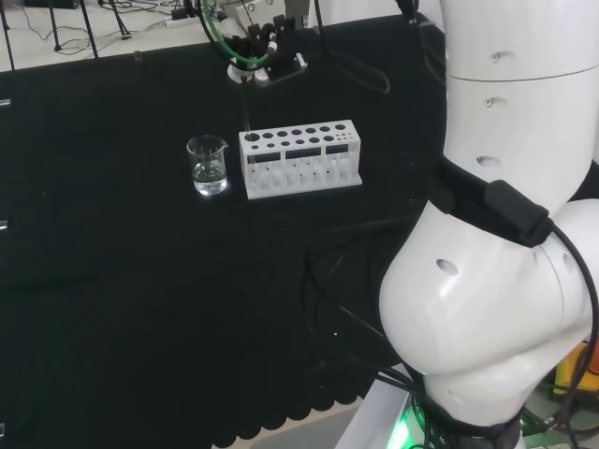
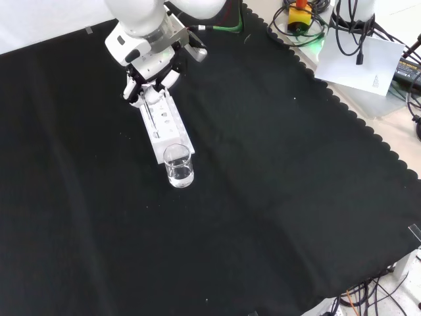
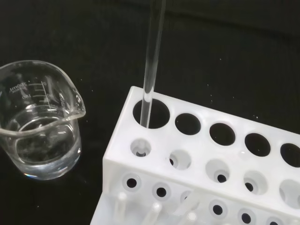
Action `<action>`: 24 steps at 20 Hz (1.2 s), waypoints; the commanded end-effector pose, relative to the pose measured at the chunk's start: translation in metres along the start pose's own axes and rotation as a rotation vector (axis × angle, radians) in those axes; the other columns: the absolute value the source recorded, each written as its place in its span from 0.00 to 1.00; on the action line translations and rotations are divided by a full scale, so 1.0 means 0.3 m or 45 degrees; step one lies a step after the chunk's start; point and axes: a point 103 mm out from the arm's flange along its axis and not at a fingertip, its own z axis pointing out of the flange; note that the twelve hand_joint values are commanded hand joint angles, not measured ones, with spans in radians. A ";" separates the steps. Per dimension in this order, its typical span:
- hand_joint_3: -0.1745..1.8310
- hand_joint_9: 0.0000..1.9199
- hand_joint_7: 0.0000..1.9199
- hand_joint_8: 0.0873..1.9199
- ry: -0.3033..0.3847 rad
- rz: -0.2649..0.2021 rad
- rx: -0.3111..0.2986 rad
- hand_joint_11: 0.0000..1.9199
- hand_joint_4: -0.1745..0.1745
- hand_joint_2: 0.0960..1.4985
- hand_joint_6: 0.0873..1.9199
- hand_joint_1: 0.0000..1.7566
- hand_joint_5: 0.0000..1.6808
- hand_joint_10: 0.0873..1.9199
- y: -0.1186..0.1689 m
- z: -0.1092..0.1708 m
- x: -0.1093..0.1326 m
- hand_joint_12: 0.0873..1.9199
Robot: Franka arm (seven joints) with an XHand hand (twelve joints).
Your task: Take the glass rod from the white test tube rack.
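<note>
**Glass rod upright in the rack's end hole, robot hand above it**

The white rack (image 1: pixel 301 159) stands on the black worktop (image 1: pixel 112 309), with a small clear beaker (image 1: pixel 207 165) just beside its left end in the head view. In the front view the beaker (image 2: pixel 178 165) sits at the near end of the rack (image 2: pixel 166 127), touching it or nearly so; the gap is hard to judge.

The glass rod (image 3: pixel 152 61) is clearest in the wrist view: it stands about upright with its lower end down in the corner hole of the rack (image 3: pixel 206 159), the hole nearest the beaker (image 3: pixel 40 126). Its top runs out of that picture. In the head view the rod (image 1: pixel 246 110) is a faint thin line rising from the rack's left rear hole toward the robot hand (image 1: pixel 255 44). In the front view it can barely be made out.

The robot hand (image 2: pixel 152 84) hangs over the far end of the rack in the front view, fingers curled down and bunched together where the rod's top should be. They appear to pinch the rod, but the contact itself is hidden by the fingers.

The beaker holds a little clear liquid at the bottom. The other rack holes in view look empty.
</note>
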 end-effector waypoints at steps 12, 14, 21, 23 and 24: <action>0.03 0.84 0.69 0.52 -0.047 0.068 -0.032 0.96 0.00 0.78 0.55 0.65 0.55 0.51 0.022 0.021 -0.018 0.34; 0.01 0.84 0.70 0.52 -0.095 0.087 -0.064 0.94 0.00 0.77 0.48 0.67 0.61 0.51 0.018 0.014 -0.018 0.35; 0.00 0.80 0.62 0.53 0.067 0.099 -0.080 0.86 0.00 0.73 0.14 0.73 0.73 0.55 0.005 -0.021 -0.043 0.37; 0.02 0.78 0.59 0.55 0.141 0.086 -0.097 0.83 0.00 0.72 0.12 0.74 0.73 0.52 -0.007 -0.045 -0.052 0.37; 0.02 0.78 0.59 0.55 0.163 0.082 -0.100 0.82 0.00 0.72 0.12 0.74 0.73 0.52 -0.017 -0.066 -0.057 0.36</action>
